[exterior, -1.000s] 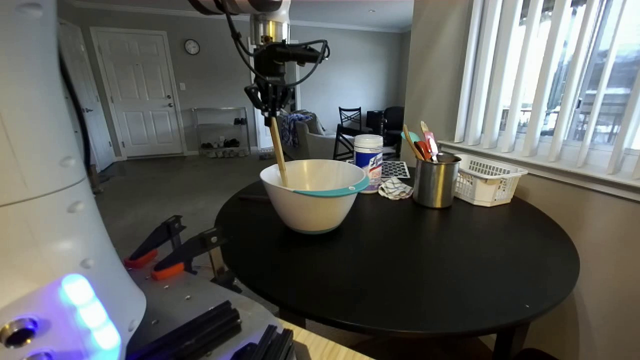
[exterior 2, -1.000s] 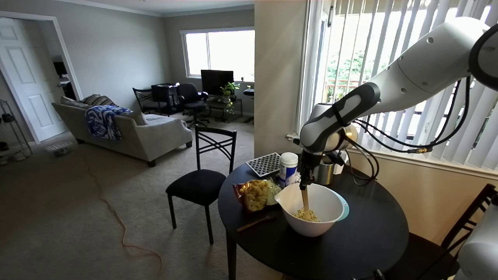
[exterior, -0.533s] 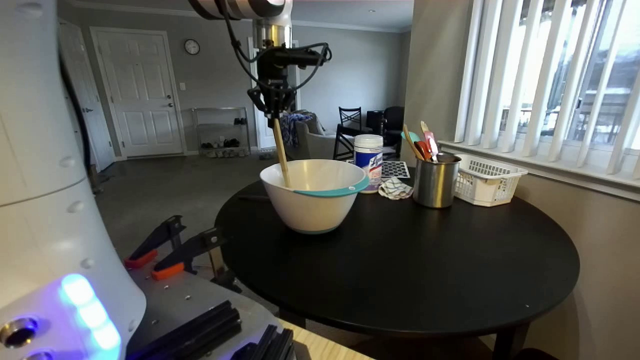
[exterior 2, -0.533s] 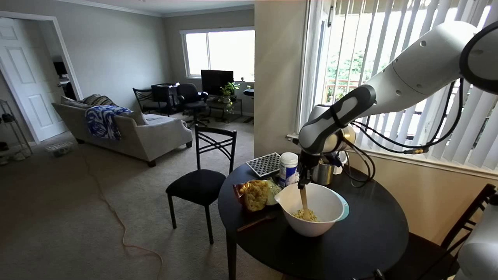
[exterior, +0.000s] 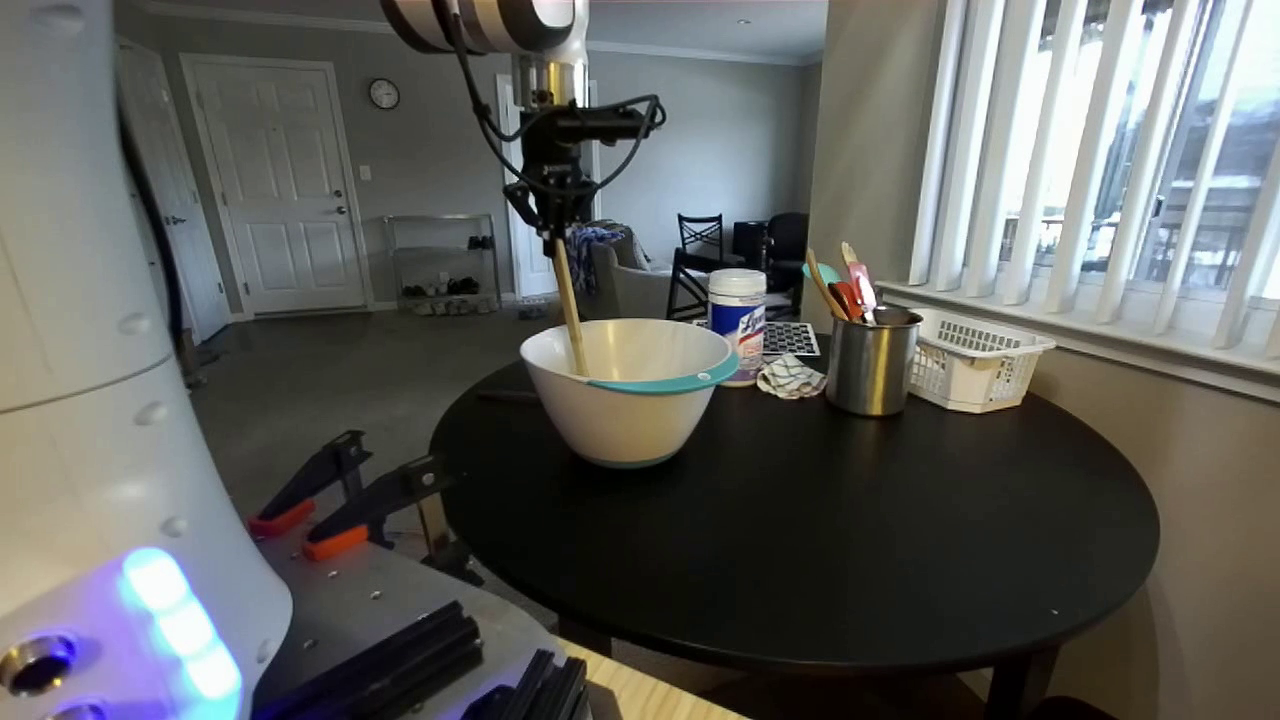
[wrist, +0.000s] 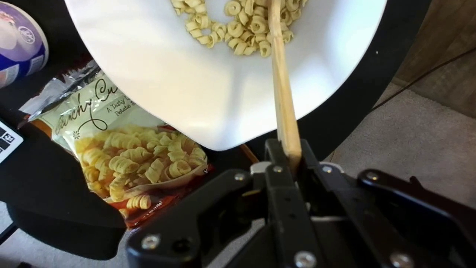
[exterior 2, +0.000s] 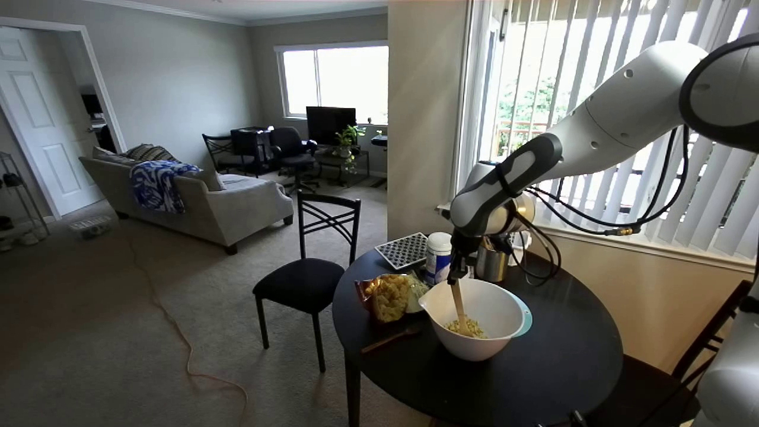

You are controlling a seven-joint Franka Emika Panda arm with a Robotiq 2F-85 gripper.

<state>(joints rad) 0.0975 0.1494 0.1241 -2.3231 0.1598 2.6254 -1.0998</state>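
Note:
My gripper (wrist: pixel 288 149) is shut on the handle end of a pale wooden utensil (wrist: pixel 283 89). The utensil slants down into a large white bowl (exterior: pixel 625 425) with a turquoise rim grip, and its lower end rests among pale curly pieces (wrist: pixel 256 31) at the bottom. In both exterior views the gripper (exterior 2: pixel 455 277) hangs above the bowl's edge, fingers pointing down. The utensil's lower tip is out of the wrist view's frame. Beside the bowl lies a snack bag (wrist: pixel 134 156) picturing similar curls.
A wipes canister (exterior: pixel 738 320), a crumpled cloth (exterior: pixel 791 378), a steel pot of utensils (exterior: pixel 872 365) and a white basket (exterior: pixel 975 365) stand on the round black table (exterior: pixel 850 540). Another wooden utensil (exterior 2: pixel 388 341) lies near the bag. A chair (exterior 2: pixel 302 283) stands close by.
My gripper has shifted slightly, rightward in one exterior view and leftward in another, carrying the utensil's upper end; its lower end moved a little too. The bowl has stayed put.

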